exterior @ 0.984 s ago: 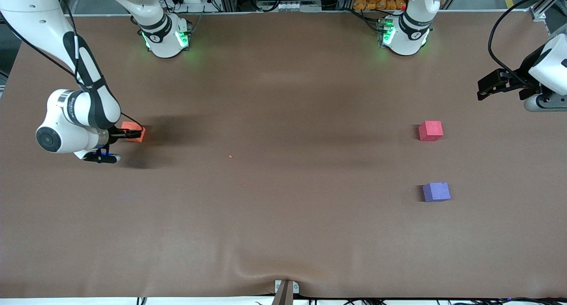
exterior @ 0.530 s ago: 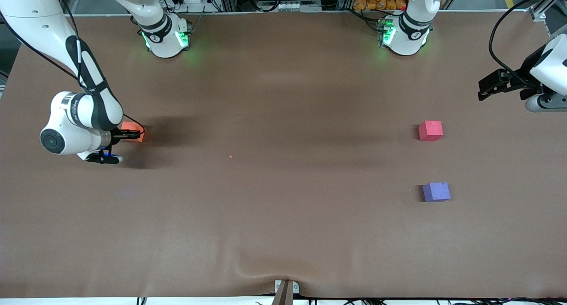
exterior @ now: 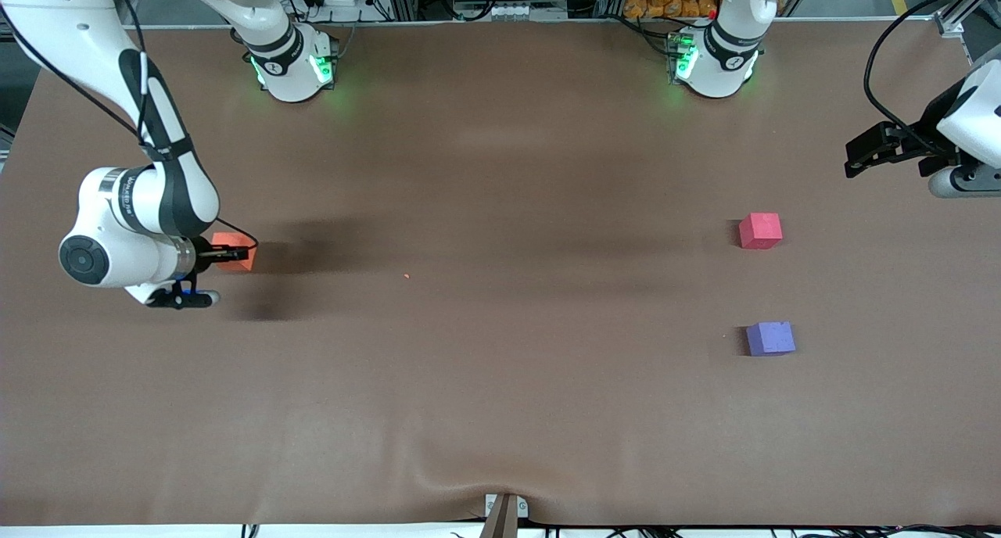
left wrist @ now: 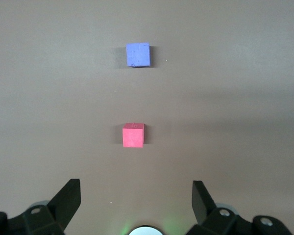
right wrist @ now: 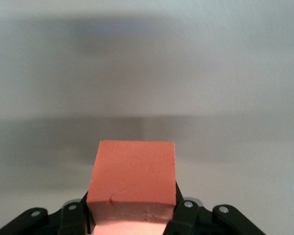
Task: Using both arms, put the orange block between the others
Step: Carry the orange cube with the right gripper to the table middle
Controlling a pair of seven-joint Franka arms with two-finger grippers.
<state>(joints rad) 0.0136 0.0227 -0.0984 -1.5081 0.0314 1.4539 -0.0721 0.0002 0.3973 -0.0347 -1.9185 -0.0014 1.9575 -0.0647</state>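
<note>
I see the orange block (exterior: 235, 252) at the middle left of the front view, pinched in the right claw (exterior: 232, 252), whose fingers are closed against 2 of its sides at the right arm's end of the counter (exterior: 500, 381). In the right wrist view the block (right wrist: 133, 188) fills the gap between the fingers. My left claw (exterior: 864, 153) waits at the upper right edge, spread wide and holding nothing. The pinkish-red cube (exterior: 760, 231) and purple cube (exterior: 770, 338) sit apart at the middle right.
</note>
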